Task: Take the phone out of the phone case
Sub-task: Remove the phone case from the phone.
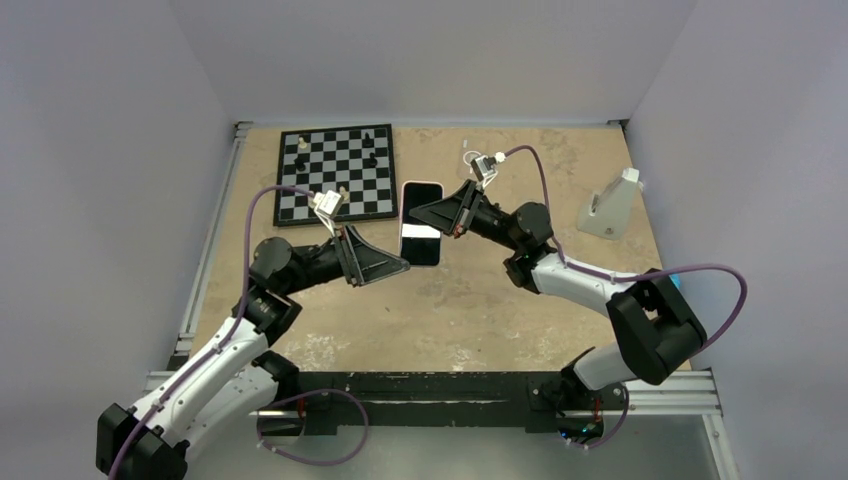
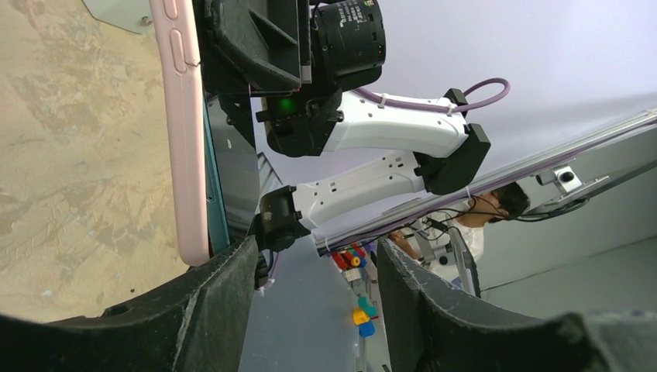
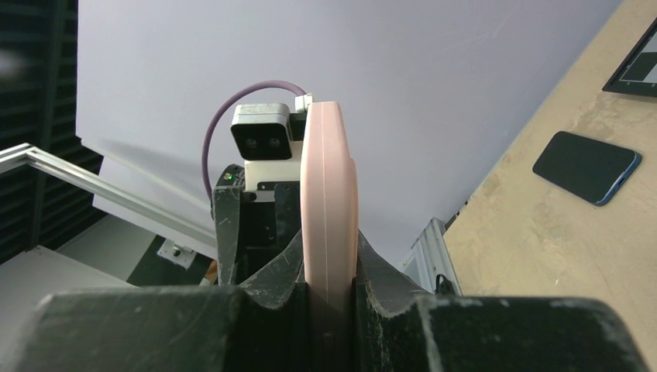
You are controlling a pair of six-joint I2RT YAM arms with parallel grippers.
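The phone (image 1: 421, 222) has a black screen facing up and a pink rim, and it is held off the table. My right gripper (image 1: 428, 213) is shut on its right long edge. In the right wrist view the pink rim (image 3: 329, 194) stands edge-on, pinched between the fingers (image 3: 271, 279). My left gripper (image 1: 400, 266) is open and empty at the phone's near left corner. In the left wrist view the pink edge (image 2: 186, 139) lies outside the left finger (image 2: 209, 302), not between the jaws. I cannot tell the clear phone case apart from the phone.
A chessboard (image 1: 335, 175) with a few pieces lies at the back left. A grey stand (image 1: 610, 208) is at the back right. A black smartphone with a blue rim (image 3: 587, 167) lies flat on the table in the right wrist view.
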